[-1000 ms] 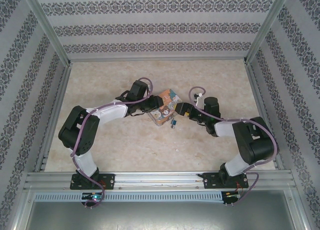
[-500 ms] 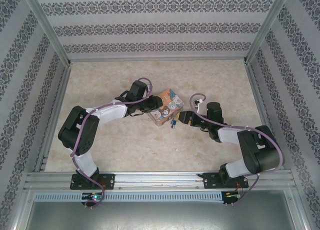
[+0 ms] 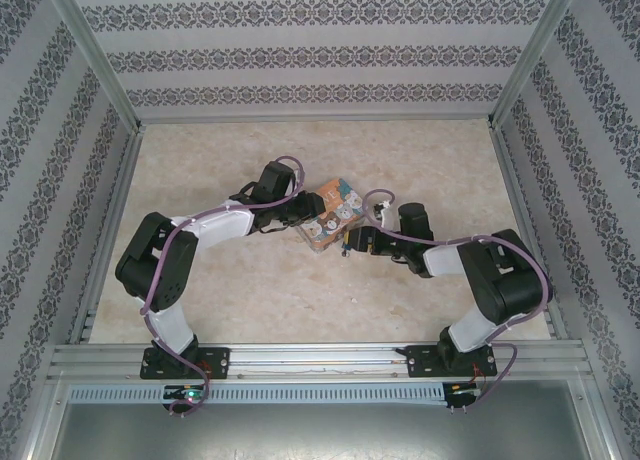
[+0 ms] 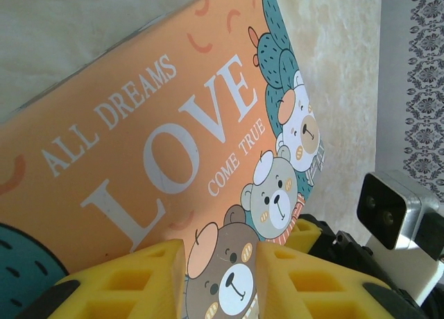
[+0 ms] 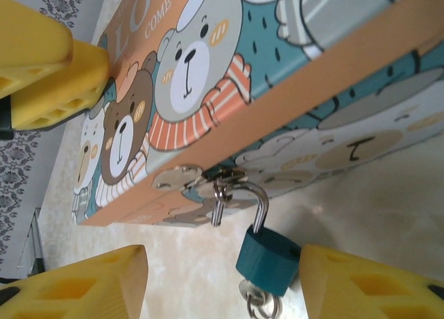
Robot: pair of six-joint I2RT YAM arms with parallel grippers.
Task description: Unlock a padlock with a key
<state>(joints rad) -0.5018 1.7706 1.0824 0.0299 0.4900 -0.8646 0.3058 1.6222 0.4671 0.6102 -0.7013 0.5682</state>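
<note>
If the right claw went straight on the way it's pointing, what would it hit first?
Most likely the padlock, hanging just ahead of the right gripper, with the tin close behind, though depth is unclear.

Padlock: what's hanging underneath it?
Silver rings dangle below the padlock's teal body. Their attachment is hidden behind that body, and their lower part is cut off by the picture's edge.
</note>
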